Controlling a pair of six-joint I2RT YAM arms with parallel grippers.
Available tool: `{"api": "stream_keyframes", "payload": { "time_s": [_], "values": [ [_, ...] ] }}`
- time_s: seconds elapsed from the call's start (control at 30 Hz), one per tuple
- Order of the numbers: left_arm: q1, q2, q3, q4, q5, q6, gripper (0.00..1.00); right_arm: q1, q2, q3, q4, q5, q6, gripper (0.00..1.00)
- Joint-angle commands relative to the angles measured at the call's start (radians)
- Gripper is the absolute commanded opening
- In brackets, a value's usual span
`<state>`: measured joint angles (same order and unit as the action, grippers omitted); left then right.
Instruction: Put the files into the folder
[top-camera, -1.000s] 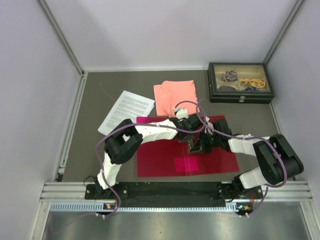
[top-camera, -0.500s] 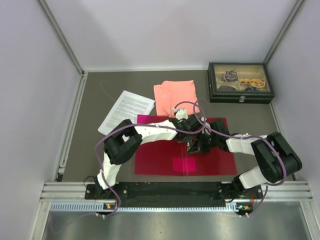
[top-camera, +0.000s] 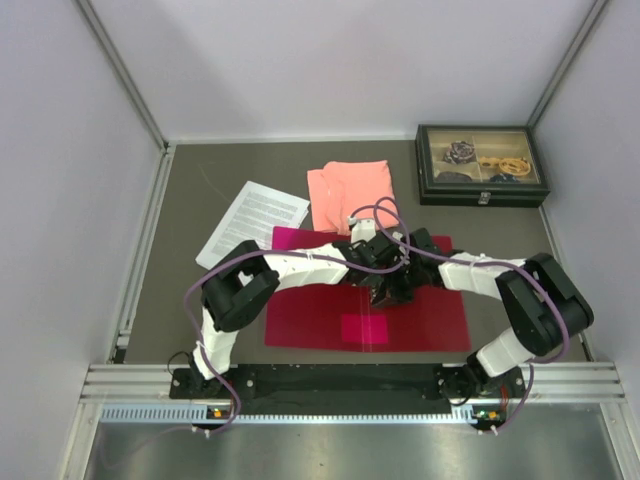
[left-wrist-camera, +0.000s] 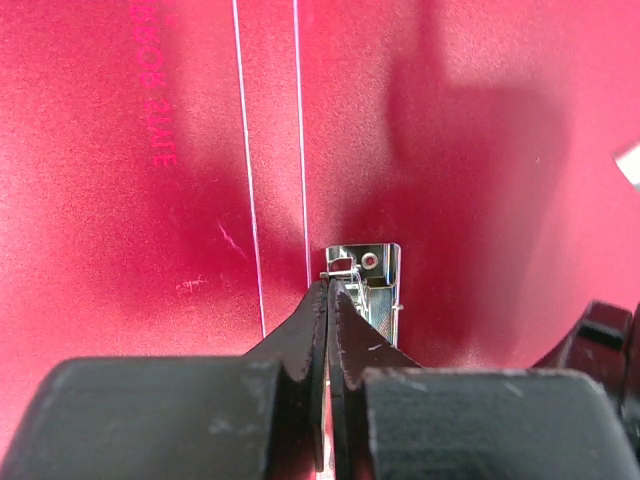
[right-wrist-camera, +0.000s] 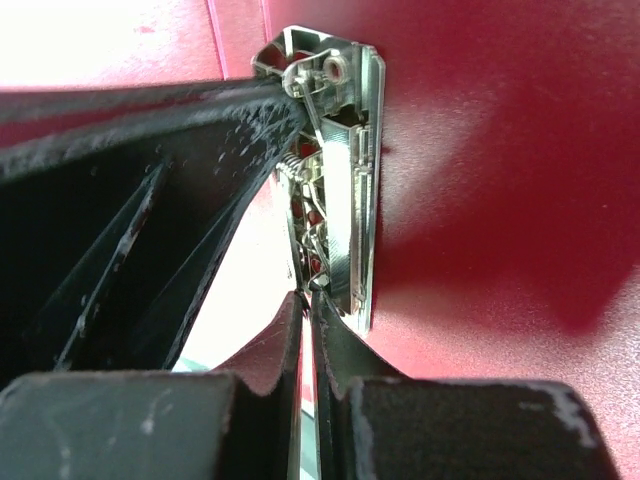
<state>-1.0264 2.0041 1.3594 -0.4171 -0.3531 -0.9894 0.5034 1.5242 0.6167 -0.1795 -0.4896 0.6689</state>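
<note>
The left end effector (left-wrist-camera: 327, 284) is clenched, its tips touching one end of the metal clip (left-wrist-camera: 372, 290). The right end effector (right-wrist-camera: 306, 296) is clenched too, at the clip's other end. The folder (top-camera: 430, 320) lies open on the desk (top-camera: 500, 225), with the files (top-camera: 255, 222) apart beyond its far left corner. Opening the clip likely needs one arm pinning it down so the folder cannot slide.

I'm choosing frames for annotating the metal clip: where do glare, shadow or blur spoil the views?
Top external: evenly lit, sharp. Left wrist: the clip is crisp, a broad shadow darkens the folder around and above it, the left fingers look soft. Right wrist: blown-out glare at top left, the clip is readable, the right fingers are blurred.
</note>
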Motion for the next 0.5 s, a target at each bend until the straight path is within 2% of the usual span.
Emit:
{"api": "stream_keyframes", "payload": {
  "time_s": [0.0,0.13,0.23,0.3,0.47],
  "values": [
    [-0.009,-0.033,-0.057,-0.101,0.048,0.081,0.0,0.015,0.086,-0.009,-0.127,0.243,0.03,0.0],
    [-0.009,-0.057,-0.071,-0.115,0.052,0.104,0.0,0.015,0.111,-0.037,-0.156,0.284,0.104,0.0],
    [-0.011,-0.08,-0.097,-0.092,0.074,0.116,0.0,0.012,0.154,-0.081,-0.112,0.252,0.127,0.0],
    [-0.009,-0.087,-0.108,-0.08,0.078,0.117,0.0,0.014,0.142,-0.061,-0.113,0.209,0.109,0.0],
    [-0.011,-0.096,-0.115,-0.089,0.054,0.061,0.0,0.018,0.037,0.086,-0.27,0.175,0.057,0.0]
  ]
}}
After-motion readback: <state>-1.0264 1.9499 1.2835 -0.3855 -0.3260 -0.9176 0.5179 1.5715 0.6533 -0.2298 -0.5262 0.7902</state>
